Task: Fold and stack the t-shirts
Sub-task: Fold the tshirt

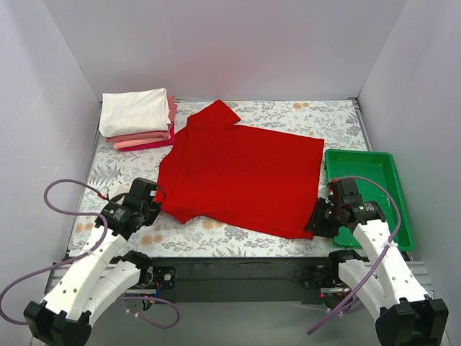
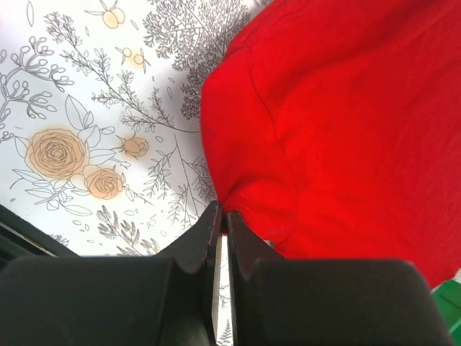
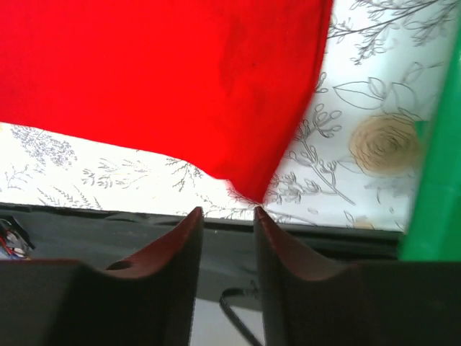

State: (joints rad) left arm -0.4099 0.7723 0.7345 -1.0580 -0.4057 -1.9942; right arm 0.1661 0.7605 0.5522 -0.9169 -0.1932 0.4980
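A plain bright red t-shirt (image 1: 245,173) lies spread flat on the floral table. My left gripper (image 1: 157,199) is at its near-left sleeve. In the left wrist view the gripper (image 2: 222,216) is shut, with the hem of the red sleeve (image 2: 346,122) pinched at the tips. My right gripper (image 1: 315,220) is open at the shirt's near-right corner. In the right wrist view the gripper (image 3: 225,211) is empty, and the cloth's corner (image 3: 252,189) lies just beyond the tips. A folded stack sits back left: white (image 1: 133,109) on top, then salmon pink (image 1: 140,137), then crimson (image 1: 155,145).
A green plastic tray (image 1: 367,180) stands at the right edge of the table, close beside my right gripper; its wall shows in the right wrist view (image 3: 436,180). The table's black front edge (image 3: 108,223) runs just under the right fingers. White walls enclose the table.
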